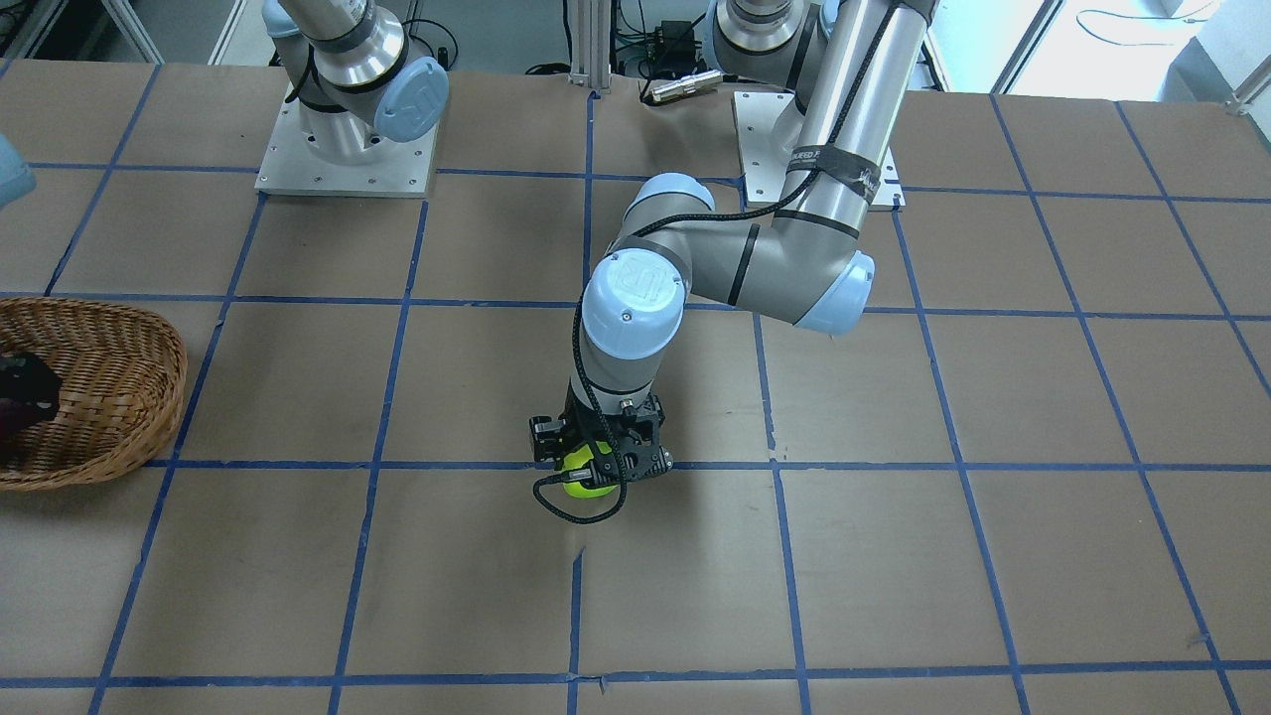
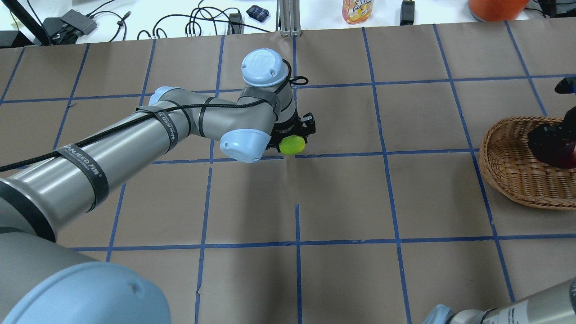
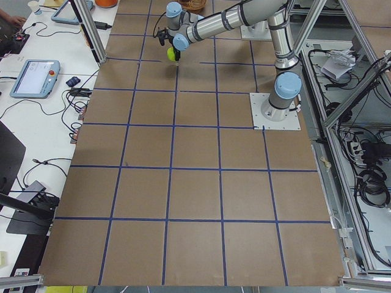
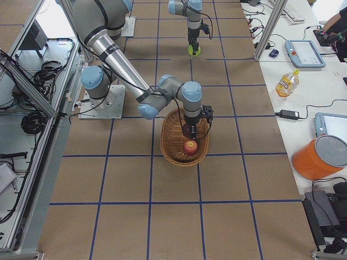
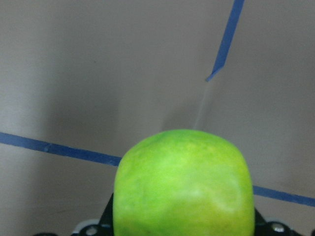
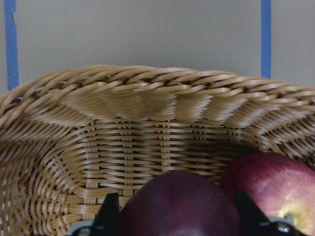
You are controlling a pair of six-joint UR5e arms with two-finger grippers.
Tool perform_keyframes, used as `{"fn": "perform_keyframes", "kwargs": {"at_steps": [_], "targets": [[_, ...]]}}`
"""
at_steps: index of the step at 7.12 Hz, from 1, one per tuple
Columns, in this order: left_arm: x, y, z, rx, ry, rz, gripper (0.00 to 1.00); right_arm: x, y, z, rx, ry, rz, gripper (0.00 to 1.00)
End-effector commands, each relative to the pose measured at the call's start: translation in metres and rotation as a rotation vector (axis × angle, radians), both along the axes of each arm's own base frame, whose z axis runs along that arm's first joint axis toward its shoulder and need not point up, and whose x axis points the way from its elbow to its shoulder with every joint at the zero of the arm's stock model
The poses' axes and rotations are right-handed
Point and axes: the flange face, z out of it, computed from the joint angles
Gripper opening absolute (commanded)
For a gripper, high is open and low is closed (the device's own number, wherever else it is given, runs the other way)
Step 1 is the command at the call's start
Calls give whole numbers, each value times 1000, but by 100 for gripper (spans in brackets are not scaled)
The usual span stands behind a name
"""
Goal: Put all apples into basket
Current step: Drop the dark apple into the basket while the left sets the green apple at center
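A yellow-green apple [image 5: 184, 182] sits between the jaws of my left gripper [image 2: 293, 137], which is shut on it near the table's middle, close over a blue tape line; the same apple [image 1: 586, 479] shows below the wrist in the front view. My right gripper [image 6: 177, 219] hangs inside the wicker basket [image 6: 147, 83], shut on a dark purple-maroon apple [image 6: 182, 204]. A red apple [image 6: 268, 184] with a yellowish patch lies on the basket floor beside it. In the overhead view the basket [image 2: 513, 173] is at the right edge.
Brown table [image 2: 342, 198] with a blue tape grid. Arm bases [image 1: 343, 149] stand at the robot's side. A juice bottle [image 2: 357, 10], an orange tub [image 2: 495, 6] and cables lie on the white bench beyond the far edge.
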Motion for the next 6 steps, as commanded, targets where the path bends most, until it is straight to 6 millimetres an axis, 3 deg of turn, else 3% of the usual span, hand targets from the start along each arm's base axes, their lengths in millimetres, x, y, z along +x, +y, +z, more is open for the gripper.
{"fn": "perform_keyframes", "kwargs": {"at_steps": [1, 2, 4, 5, 6], "targets": [[-3, -6, -7, -27, 7, -25, 100, -2, 1, -5, 4, -11, 22, 100], [4, -13, 22, -79, 26, -35, 100, -1, 2, -1, 0, -7, 21, 100], [53, -33, 71, -142, 44, -65, 100, 22, 15, 36, 46, -37, 26, 100], [79, -31, 98, -128, 40, -88, 100, 62, 19, 65, 68, -65, 63, 100], [105, -25, 120, -111, 24, -144, 100, 123, 5, 81, 59, -44, 86, 100]]}}
